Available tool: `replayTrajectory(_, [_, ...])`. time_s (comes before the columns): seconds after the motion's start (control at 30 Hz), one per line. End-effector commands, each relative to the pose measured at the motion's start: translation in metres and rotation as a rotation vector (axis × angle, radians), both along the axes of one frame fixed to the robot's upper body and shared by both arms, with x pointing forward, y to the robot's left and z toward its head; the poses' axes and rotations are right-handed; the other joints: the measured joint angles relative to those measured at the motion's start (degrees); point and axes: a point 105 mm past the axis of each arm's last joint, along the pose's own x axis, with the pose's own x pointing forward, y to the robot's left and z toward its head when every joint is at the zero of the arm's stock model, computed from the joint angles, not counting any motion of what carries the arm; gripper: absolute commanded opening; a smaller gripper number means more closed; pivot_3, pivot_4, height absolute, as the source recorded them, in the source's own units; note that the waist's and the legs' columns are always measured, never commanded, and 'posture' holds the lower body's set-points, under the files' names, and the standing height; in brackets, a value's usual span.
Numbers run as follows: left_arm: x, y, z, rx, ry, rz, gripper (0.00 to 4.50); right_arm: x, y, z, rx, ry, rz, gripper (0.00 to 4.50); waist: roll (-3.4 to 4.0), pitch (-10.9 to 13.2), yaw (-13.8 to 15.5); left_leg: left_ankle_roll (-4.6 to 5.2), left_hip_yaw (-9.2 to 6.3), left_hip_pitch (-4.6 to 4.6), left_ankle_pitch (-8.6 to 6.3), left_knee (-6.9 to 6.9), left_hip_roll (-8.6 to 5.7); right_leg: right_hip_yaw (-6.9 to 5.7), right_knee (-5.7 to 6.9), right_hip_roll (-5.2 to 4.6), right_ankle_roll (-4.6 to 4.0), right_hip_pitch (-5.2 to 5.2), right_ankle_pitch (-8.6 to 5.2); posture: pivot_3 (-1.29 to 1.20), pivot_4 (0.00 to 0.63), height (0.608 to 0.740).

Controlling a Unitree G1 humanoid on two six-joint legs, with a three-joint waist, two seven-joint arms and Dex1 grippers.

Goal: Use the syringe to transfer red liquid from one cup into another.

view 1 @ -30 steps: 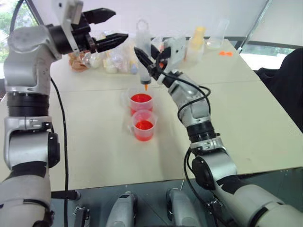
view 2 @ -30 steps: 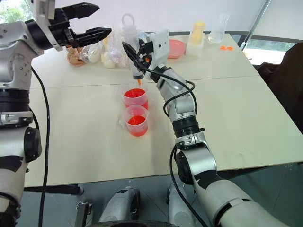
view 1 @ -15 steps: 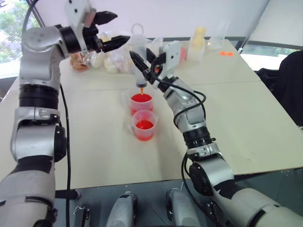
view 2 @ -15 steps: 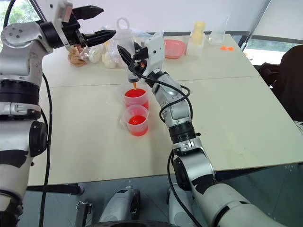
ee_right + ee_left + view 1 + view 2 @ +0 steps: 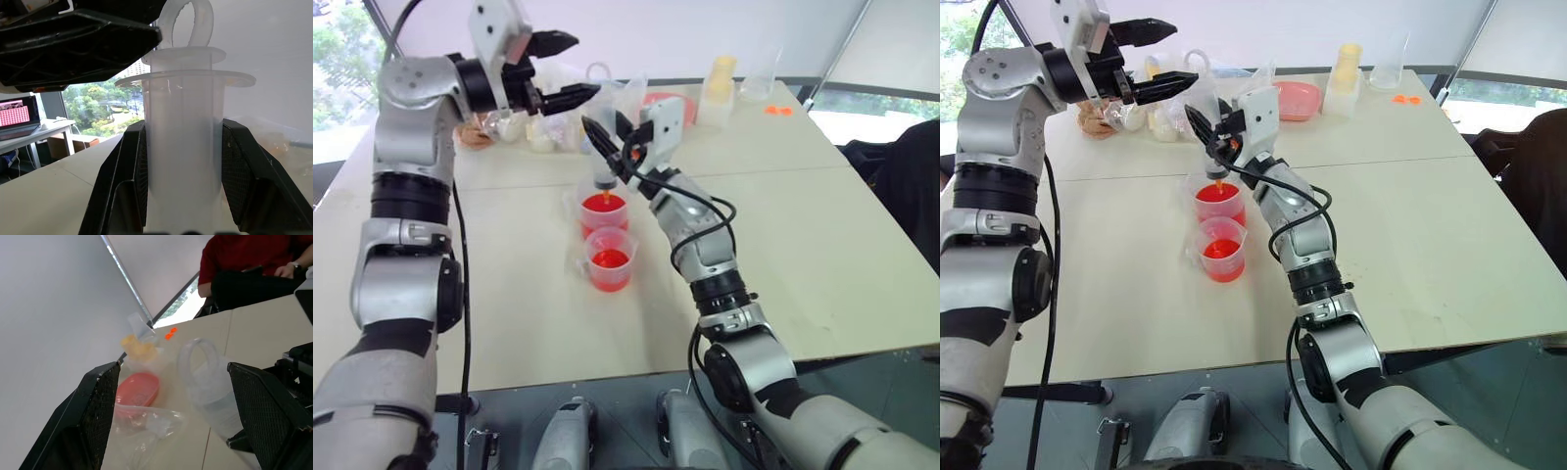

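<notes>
The syringe (image 5: 599, 127) stands upright over the table, clamped at its barrel by the right gripper (image 5: 604, 147), whose two black fingers press on either side of the clear tube. Its ringed plunger top (image 5: 187, 22) points up, and its orange tip (image 5: 606, 190) hangs just above, or just at, the mouth of the far cup (image 5: 605, 211); whether the tip touches the liquid cannot be told. That cup holds red liquid (image 5: 604, 204). Touching it on the near side stands the near cup (image 5: 610, 259), also part filled with red.

The left gripper (image 5: 566, 69) is raised to the left of the syringe top, level and pointing right, its fingers spread wide with nothing between them. In the left wrist view the plunger ring (image 5: 198, 360) lies in the gap between those fingers (image 5: 100, 411), apart from both.

Both cups sit near the middle of the pale table (image 5: 822, 235). At the far side, behind the syringe, lies a pink dish (image 5: 1295, 98), with crumpled clear bags (image 5: 1151, 113) to its left. Right of the dish stands a pale yellow bottle (image 5: 721, 80), then a clear beaker (image 5: 760, 78), and two small orange bits (image 5: 779, 111) lie near the far right edge. In the left wrist view a person in a red top (image 5: 254, 259) sits beyond the table.
</notes>
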Motion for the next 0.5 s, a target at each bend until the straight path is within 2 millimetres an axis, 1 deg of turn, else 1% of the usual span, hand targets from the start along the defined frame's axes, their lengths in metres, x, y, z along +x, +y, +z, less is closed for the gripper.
replayTrajectory(0.03, [-0.0053,0.0008,0.0122,-0.009,-0.052,0.011,3.68,-0.0116,0.0074,0.0219,0.027,-0.08,0.028,1.44,0.0,0.0,0.01,0.0,0.0,0.0,0.0,0.0,0.0,0.0,0.0,0.0,0.0,0.0,0.0,0.0,0.15,0.74])
replayTrajectory(0.13, [-0.0016,0.0016,0.012,0.003,-0.066,0.044,3.68,-0.0122,0.0088,0.0221,0.025,-0.083,0.031,1.44,0.0,0.0,0.06,0.0,0.0,0.0,0.0,0.01,0.0,0.0,0.0,0.0,0.0,0.01,0.0,0.0,0.15,0.74])
replayTrajectory(0.5, [0.0025,0.0079,0.0121,0.021,-0.079,0.083,3.68,-0.014,0.0098,0.0194,0.02,-0.082,0.025,1.44,0.0,0.0,0.03,0.0,0.0,0.0,0.0,0.02,-0.01,0.0,0.0,0.0,0.0,0.0,0.0,0.0,0.15,0.74])
